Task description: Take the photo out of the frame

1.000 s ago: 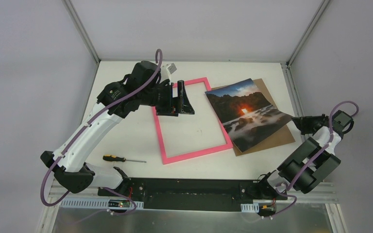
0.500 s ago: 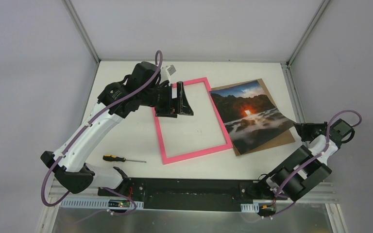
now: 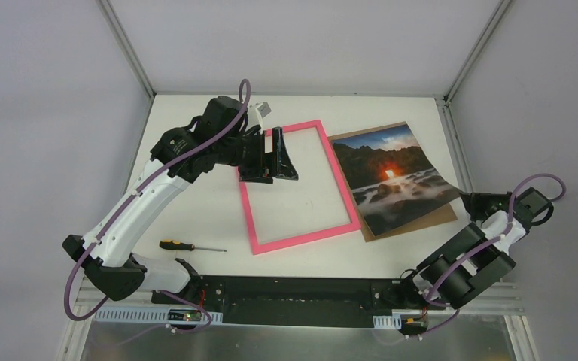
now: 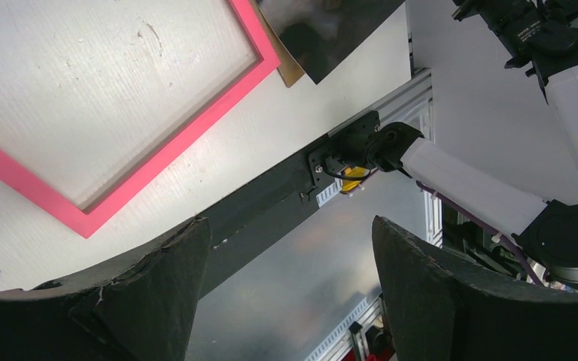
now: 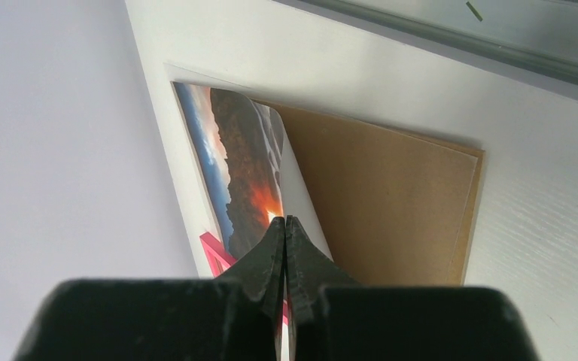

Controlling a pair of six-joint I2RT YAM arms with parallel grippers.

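Observation:
The pink frame [image 3: 301, 242] lies flat on the white table with bare table showing through it. The photo [image 3: 391, 177] is outside it, to its right, resting over the brown board [image 3: 442, 213]. My right gripper [image 3: 468, 201] is shut on the photo's right edge and lifts that edge off the board; the right wrist view shows the print [image 5: 241, 165] curling up from the board [image 5: 391, 203] at the closed tips [image 5: 284, 220]. My left gripper [image 3: 284, 154] is open and empty over the frame's far left corner; its wrist view shows the frame [image 4: 158, 154] beyond the spread fingers [image 4: 290, 226].
An orange-handled screwdriver [image 3: 188, 246] lies on the table at the near left. Metal rails edge the table, and grey walls stand close on the left, back and right. The black base bar [image 3: 293, 295] runs along the near edge.
My right gripper has drawn back to the right and nearer, dragging the photo's right edge with it; the print has turned to lie more squarely over the board. The left arm has hardly moved.

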